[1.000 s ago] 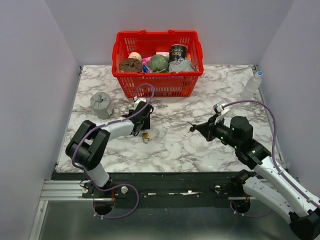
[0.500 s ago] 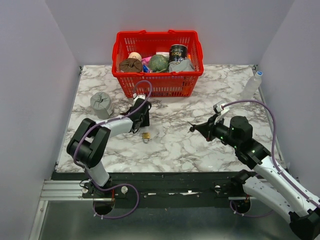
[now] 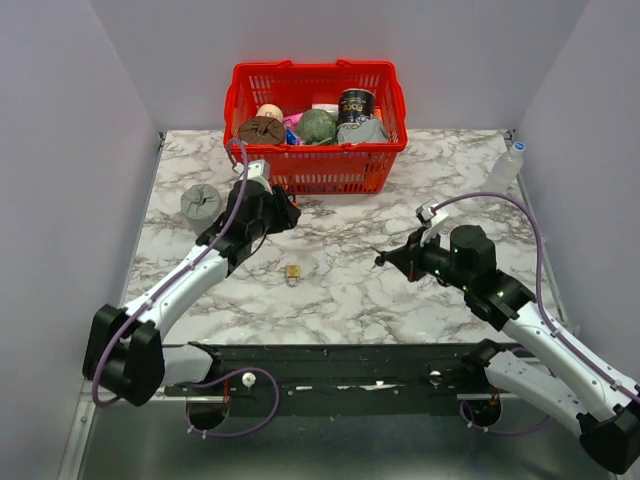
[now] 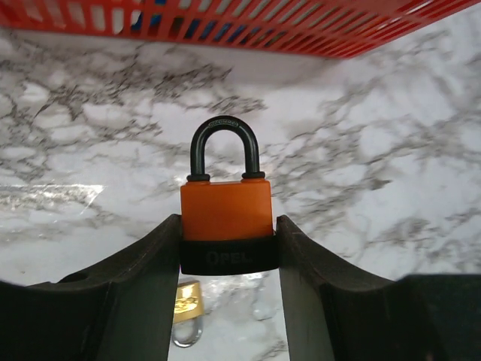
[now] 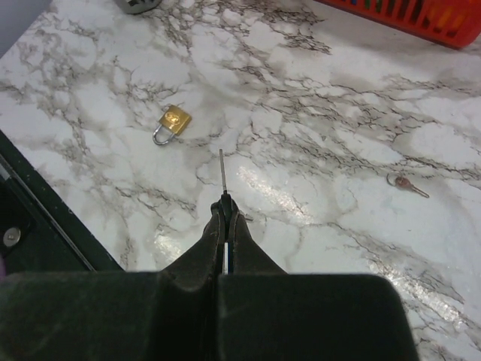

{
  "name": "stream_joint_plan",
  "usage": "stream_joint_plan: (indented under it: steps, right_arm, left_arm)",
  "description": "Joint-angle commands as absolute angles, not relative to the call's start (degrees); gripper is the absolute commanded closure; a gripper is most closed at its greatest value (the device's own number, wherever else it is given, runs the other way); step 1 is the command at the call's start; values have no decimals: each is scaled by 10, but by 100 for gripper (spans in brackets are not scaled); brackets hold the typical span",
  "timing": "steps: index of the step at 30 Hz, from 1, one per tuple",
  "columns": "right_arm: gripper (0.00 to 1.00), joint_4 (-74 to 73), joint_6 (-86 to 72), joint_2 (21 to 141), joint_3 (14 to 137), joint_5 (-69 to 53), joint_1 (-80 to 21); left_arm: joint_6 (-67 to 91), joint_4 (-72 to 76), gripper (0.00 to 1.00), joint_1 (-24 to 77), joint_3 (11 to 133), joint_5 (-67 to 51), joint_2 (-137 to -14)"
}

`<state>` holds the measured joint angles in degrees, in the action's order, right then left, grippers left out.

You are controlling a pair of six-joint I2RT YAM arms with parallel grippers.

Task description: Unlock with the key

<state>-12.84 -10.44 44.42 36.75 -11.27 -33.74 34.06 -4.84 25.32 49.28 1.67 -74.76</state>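
Since a second ago my left arm has swung up and away from the brass padlock [image 3: 292, 271] toward the basket, its elbow folding out to the side, while my right arm has barely stirred. The key [image 5: 222, 169] is in my right claw [image 5: 224, 209]. The fingers are pressed flat together on its head, which I cannot see, and only the thin metal blade pokes straight out past the tips, in the air above the marble table [image 5: 316, 83]. My left claw [image 4: 228, 237] pinches the orange-and-black padlock [image 4: 225, 207] by its black base, one finger on each side. Its shackle points away from the wrist and sits in both holes, so I judge it locked as yet. The two claws are well apart, with the held padlock off to the left of the key's tip and farther from my bases. Ahead and left of the blade the brass padlock lies loose on the marble, and off to the right of my right claw lies a second small key [image 5: 406, 183]. The red basket [image 3: 315, 68] stands just beyond my left claw. By my reckoning both pick-ups are done. What is left is to bring blade and lock together, find the keyhole, which I cannot see from here, then push in and turn until the shackle springs.
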Motion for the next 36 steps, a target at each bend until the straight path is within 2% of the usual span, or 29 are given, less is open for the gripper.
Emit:
stream_joint_plan:
  steps: [1,6,13,23,36]
  right_arm:
    - [99,-110,-119,461,403,-107,-367]
    - [99,-36,-153,519,431,-76,-419]
    - [99,61,-177,624,472,34,-507]
    - [99,229,-208,735,471,76,-528]
    - [99,330,-187,841,517,105,-548]
  left_arm:
    - [390,-17,100,255,520,-43,-685]
    - [452,14,100,254,525,-69,-667]
    - [559,126,100,215,440,-107,-653]
    - [590,134,100,165,403,-114,-626]
    - [613,138,100,127,397,-133,-635]
